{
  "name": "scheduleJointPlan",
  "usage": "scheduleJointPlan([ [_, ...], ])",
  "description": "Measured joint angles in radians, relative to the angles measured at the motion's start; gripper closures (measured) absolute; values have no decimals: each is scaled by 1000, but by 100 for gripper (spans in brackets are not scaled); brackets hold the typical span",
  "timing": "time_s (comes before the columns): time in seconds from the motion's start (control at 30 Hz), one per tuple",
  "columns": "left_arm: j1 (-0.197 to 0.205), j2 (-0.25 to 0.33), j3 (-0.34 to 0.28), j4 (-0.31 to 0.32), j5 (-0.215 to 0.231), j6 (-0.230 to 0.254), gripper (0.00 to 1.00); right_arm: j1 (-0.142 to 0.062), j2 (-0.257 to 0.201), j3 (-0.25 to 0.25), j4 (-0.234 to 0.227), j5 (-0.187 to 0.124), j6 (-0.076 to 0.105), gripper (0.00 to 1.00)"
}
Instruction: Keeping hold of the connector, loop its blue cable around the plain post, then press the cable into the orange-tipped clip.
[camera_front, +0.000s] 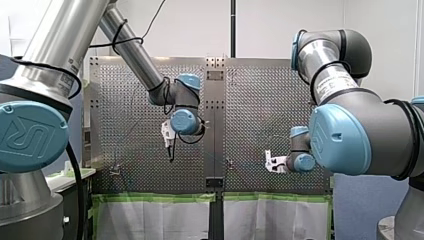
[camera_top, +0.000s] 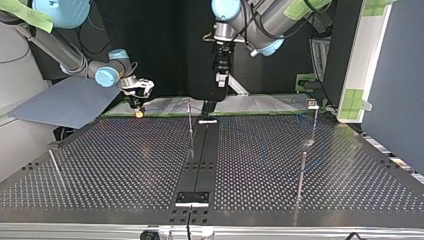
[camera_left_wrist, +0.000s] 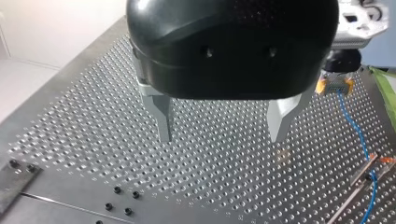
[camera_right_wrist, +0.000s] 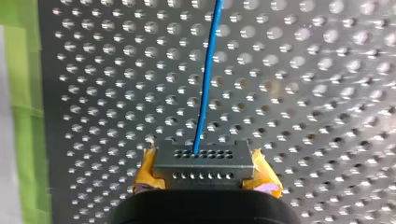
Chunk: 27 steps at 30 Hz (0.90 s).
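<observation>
My right gripper pinches the connector, cable running straight ahead from it; my left gripper hangs spread, empty, well apart.

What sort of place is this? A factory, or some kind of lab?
Probably a robotics lab test bench: my left arm and my right arm reach over a perforated metal table edged with green tape, the work just a connector on a thin blue cable.
</observation>
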Motion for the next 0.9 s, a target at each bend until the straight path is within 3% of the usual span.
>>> scheduleJointPlan([
  [0.17, 0, 43, -43, 2, 11, 0, 2, 6, -45, 0, 30, -1, -2, 100],
  [0.3, 0, 78, -79, 3, 14, 0, 2, 12, -85, 0, 61, 16, 4, 100],
  [0.4, 0, 108, -108, 3, 14, 0, 2, 12, -112, 0, 83, 35, 17, 100],
  [0.67, 0, 188, -188, 3, 12, 0, 2, 14, -190, 0, 135, 47, 84, 100],
  [0.9, 0, 256, -256, 3, 14, -1, 2, 11, -258, 23, 139, 49, 95, 100],
])
